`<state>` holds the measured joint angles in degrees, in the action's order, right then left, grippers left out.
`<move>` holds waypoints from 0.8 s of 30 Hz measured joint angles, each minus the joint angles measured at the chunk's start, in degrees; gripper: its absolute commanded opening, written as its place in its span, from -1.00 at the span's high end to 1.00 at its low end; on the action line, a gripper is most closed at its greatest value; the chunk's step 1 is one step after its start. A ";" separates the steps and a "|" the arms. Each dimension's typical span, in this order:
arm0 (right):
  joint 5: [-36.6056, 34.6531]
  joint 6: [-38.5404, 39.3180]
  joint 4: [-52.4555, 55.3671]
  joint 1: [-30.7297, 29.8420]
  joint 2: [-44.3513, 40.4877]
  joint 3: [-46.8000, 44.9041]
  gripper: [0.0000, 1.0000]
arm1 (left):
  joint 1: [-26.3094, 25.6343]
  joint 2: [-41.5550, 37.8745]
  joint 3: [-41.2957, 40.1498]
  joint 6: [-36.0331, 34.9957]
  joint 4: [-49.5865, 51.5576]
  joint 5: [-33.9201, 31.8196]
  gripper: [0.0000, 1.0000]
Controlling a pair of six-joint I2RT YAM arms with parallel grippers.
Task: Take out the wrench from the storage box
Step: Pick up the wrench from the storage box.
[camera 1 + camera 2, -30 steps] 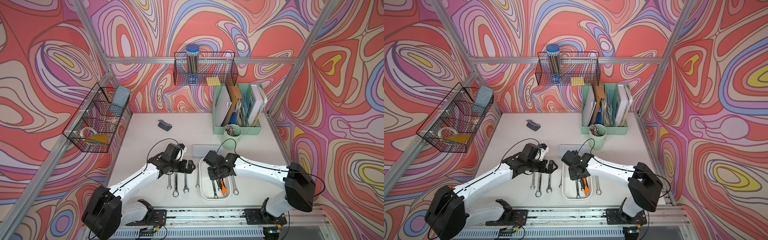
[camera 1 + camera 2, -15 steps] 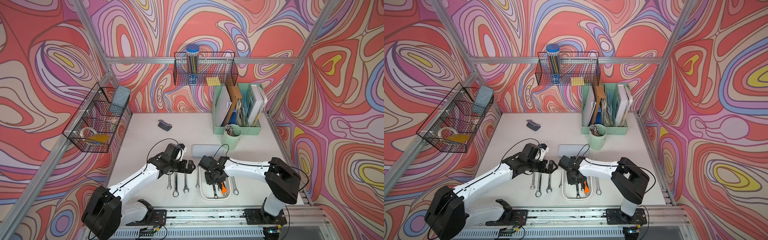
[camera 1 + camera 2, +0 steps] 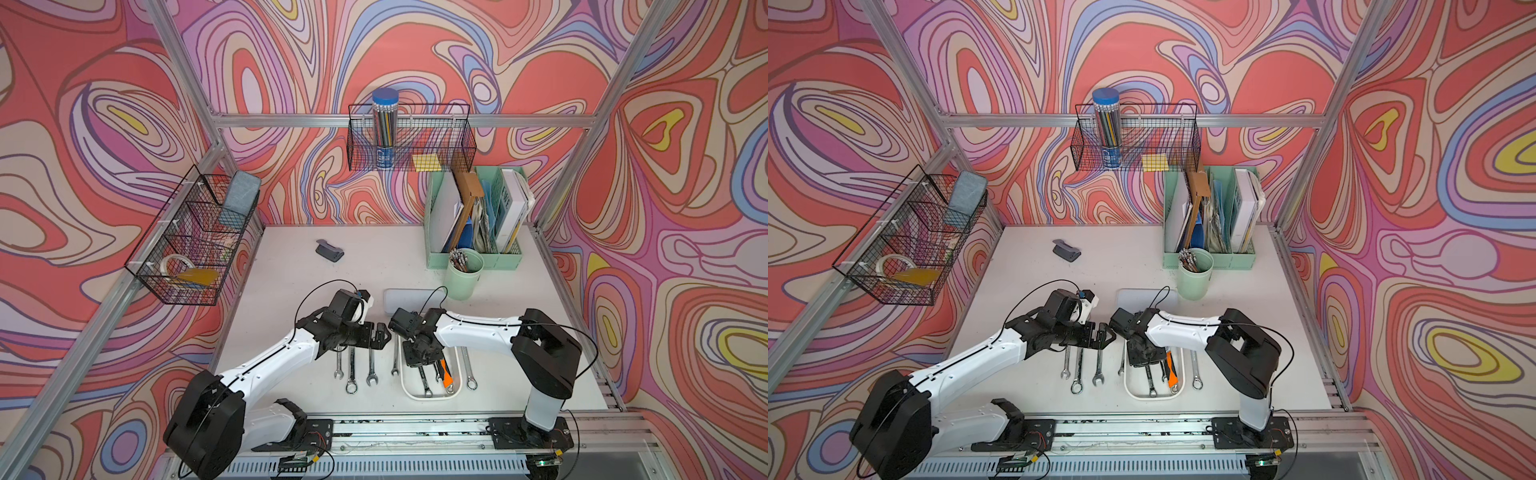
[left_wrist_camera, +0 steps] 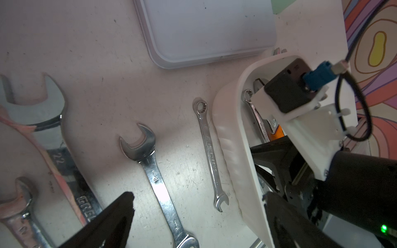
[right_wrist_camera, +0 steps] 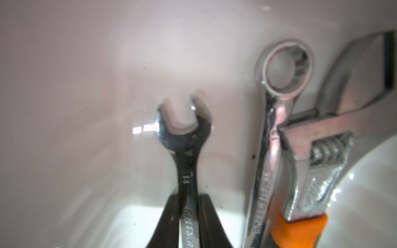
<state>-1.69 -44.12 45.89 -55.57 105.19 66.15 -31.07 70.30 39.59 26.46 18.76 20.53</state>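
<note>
Since the right gripper (image 5: 188, 200) is shut tight on the shank of the no. 14 wrench (image 5: 182, 133), inside the storage box (image 3: 432, 397) beside a ring spanner (image 5: 279, 107) and an adj. wrench (image 5: 318, 154), lift straight up, slow, w/o snagging neighbours or wall; right arm reaches across, wrist bent down into box; left gripper (image 3: 385, 335) wide open, empty, hovers over the tabletop (image 3: 291, 257).
</note>
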 measured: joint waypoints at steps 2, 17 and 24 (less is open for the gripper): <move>0.15 0.11 -0.04 0.00 0.00 0.09 0.83 | 0.00 0.04 0.00 0.00 -0.09 0.15 -0.98; -2.14 -0.90 -0.04 0.00 -4.98 -0.90 0.94 | 0.00 0.42 0.02 0.09 -0.33 0.33 -0.98; -5.35 -1.18 3.76 0.00 -11.74 0.50 0.94 | 0.00 0.46 0.39 0.11 -0.20 0.37 -0.98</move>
<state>-7.05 -45.30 49.65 -55.57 93.45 66.65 -31.07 70.76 39.99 26.57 18.57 20.91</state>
